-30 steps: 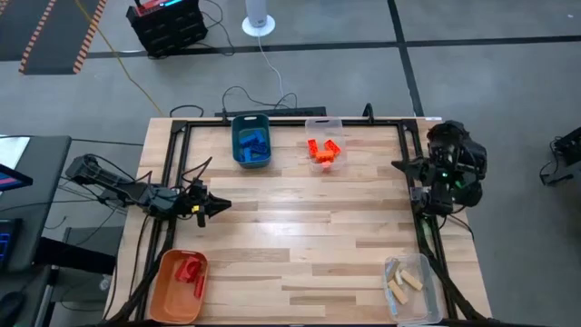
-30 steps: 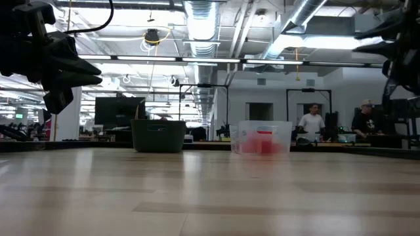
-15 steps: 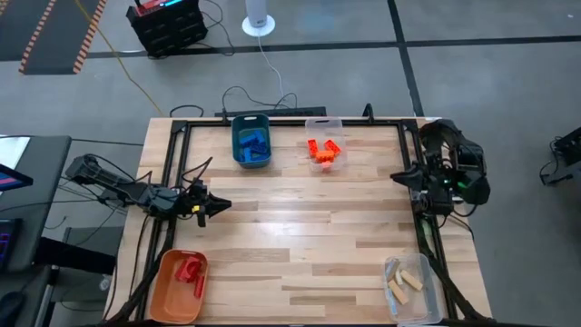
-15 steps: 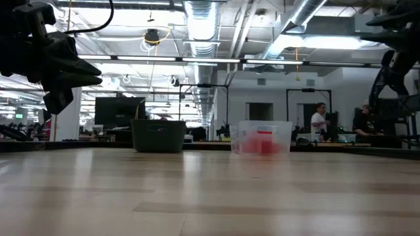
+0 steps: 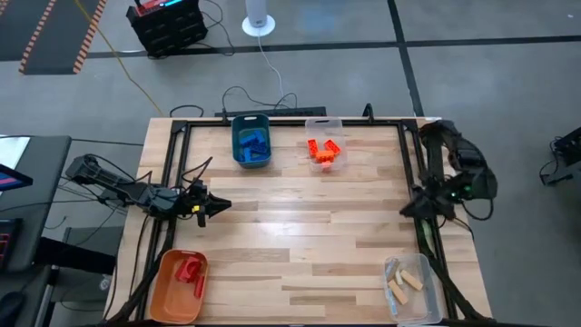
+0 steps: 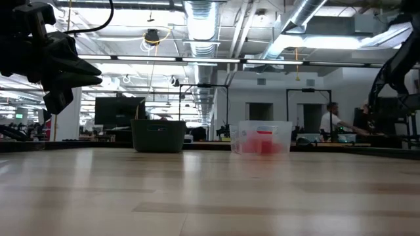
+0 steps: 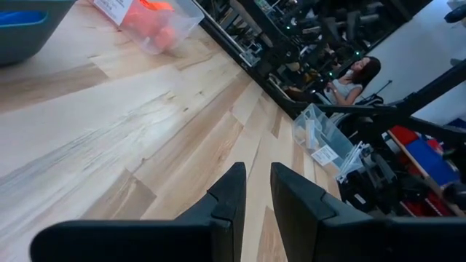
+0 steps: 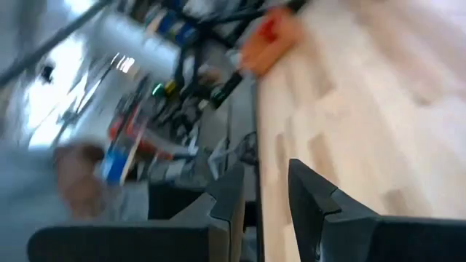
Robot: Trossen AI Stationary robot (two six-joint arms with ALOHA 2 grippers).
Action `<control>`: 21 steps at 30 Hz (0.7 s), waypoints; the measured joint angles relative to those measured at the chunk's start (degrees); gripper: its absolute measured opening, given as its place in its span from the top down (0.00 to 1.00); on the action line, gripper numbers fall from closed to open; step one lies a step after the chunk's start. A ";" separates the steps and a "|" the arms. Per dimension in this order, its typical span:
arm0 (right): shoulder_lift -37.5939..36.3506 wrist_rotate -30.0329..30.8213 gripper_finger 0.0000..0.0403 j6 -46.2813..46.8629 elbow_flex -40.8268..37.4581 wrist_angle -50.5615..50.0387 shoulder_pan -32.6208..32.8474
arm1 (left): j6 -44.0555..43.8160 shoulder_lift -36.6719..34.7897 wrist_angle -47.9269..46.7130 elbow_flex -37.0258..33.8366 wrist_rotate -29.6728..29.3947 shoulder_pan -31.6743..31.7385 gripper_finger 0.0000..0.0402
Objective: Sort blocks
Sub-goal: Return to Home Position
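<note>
The blocks all lie in bins. Blue blocks (image 5: 254, 143) fill the teal bin (image 5: 238, 127), and orange blocks (image 5: 323, 151) sit in a clear bin (image 5: 324, 123) at the far edge. Red blocks (image 5: 189, 269) lie in the orange bin (image 5: 172, 300) at the near left corner. Light wood blocks (image 5: 405, 283) lie in a clear bin (image 5: 427, 304) at the near right. My left gripper (image 5: 221, 206) hovers at the table's left side with its fingers (image 7: 234, 191) a narrow gap apart. My right gripper (image 5: 406, 211) hangs at the right edge, mostly shut and holding nothing.
The wooden table top (image 5: 300, 227) between the bins is bare. Black frame rails (image 5: 169, 182) run along the left, right and far edges. Cables lie behind the far edge. A person (image 6: 331, 120) is in the room beyond the table.
My right arm has swung its gripper along the right edge toward the near edge. The right wrist picture is streaked by this motion. The person in the background has walked to the right.
</note>
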 joint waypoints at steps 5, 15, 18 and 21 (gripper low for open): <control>-0.18 -5.37 0.76 -25.55 -3.03 15.03 0.20 | 0.00 -0.01 -0.04 -0.01 -0.02 -0.02 0.85; -1.60 -33.87 0.76 -78.37 -5.87 59.36 0.20 | 0.00 -0.01 -0.04 -0.01 -0.02 -0.01 0.85; -1.62 -41.68 0.76 -84.91 -5.87 60.13 0.18 | 0.00 0.00 -0.04 -0.01 -0.02 -0.01 0.85; -1.60 -42.17 0.76 -83.89 -5.94 54.08 0.18 | 0.00 0.01 -0.04 -0.01 -0.02 0.00 0.85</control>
